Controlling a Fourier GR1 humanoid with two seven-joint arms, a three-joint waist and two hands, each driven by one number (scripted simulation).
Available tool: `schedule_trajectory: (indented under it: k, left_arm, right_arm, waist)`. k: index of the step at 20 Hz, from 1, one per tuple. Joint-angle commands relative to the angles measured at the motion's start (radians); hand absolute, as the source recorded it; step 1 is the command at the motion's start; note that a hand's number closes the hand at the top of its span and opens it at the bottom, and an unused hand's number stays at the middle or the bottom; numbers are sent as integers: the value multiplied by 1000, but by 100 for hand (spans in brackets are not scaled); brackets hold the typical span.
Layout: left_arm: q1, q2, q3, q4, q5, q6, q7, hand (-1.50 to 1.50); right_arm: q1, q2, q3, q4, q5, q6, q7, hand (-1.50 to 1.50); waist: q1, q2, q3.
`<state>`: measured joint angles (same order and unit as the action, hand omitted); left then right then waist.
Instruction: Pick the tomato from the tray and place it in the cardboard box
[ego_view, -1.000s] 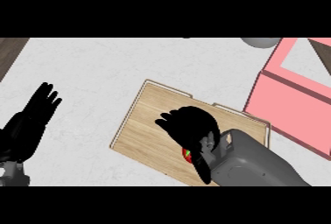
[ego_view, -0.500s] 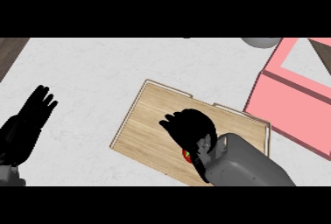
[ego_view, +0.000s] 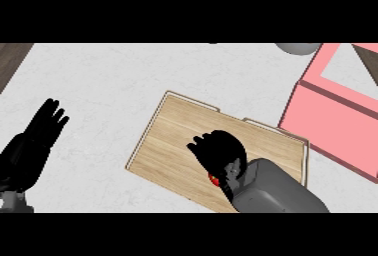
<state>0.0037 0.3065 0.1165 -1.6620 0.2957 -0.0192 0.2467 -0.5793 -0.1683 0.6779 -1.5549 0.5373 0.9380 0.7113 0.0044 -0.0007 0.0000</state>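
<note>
Head view: right hand (ego_view: 219, 152) sits over the wooden tray (ego_view: 166, 145), fingers partly extended beyond the tomato (ego_view: 215, 178), which is still on the tray, near its edge closest to the robot. Probably closing the grasp before lifting. Pink cardboard box (ego_view: 332, 122) lies just right of the tray, open side up, ready to receive. Left hand (ego_view: 33, 142) rests well left of the tray, fingers straight, idle. Tomato mostly hidden under the palm, only a red sliver shows; box cut off at the right edge.

Bare counter (ego_view: 111, 80) between tray (ego_view: 170, 145) and pink box (ego_view: 332, 125); box wall raised.
</note>
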Motion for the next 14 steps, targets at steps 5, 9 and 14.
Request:
schedule_trajectory:
  k: [5,9,14]
  left_arm:
    - [-18,1,51,31,-1,-54,-6,0]
    - [-52,-35,36,33,-27,-25,13,0]
    - [-68,-45,23,10,-46,-5,58,0]
  right_arm:
    - [16,-5,-52,46,120,29,-112,-150]
    - [49,46,-41,44,160,60,-109,-150]
    - [43,9,-18,39,220,-31,-262,150]
  waist:
    - [0,1,0]
    - [-2,0,0]
    - [-2,0,0]
